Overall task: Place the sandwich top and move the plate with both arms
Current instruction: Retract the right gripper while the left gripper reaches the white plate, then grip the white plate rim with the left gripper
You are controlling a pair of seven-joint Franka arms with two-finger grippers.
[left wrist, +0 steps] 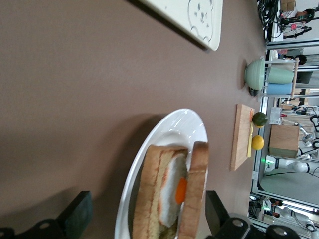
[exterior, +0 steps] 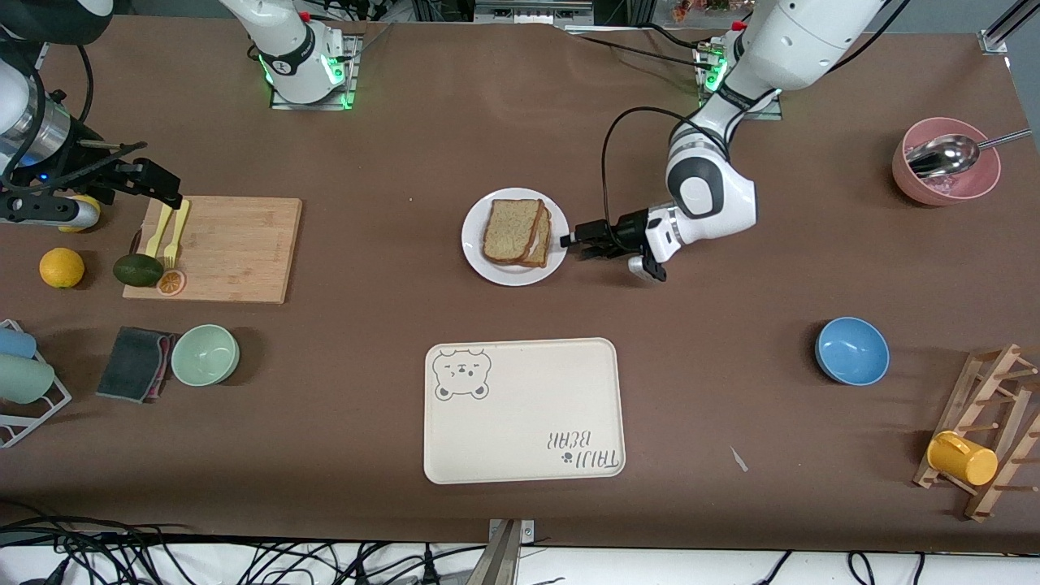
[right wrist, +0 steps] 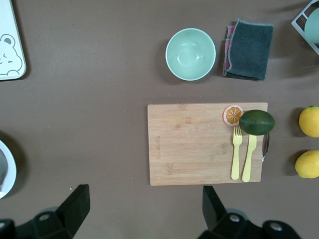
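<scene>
The brown desk (exterior: 731,390) carries a cream bear-printed tray (exterior: 524,410) nearest the front camera and, farther from it, the white plate (exterior: 513,236), on which the sandwich top (exterior: 511,229) lies over the egg-bearing slice (left wrist: 172,191). The left claw (exterior: 575,240) sits low at the plate's rim toward the left arm's end, its fingers (left wrist: 75,215) spread apart short of the sandwich. The right claw (exterior: 166,193) waits above the end of the wooden cutting board (exterior: 215,248) with the yellow fork and knife, fingers (right wrist: 74,206) also apart and empty.
</scene>
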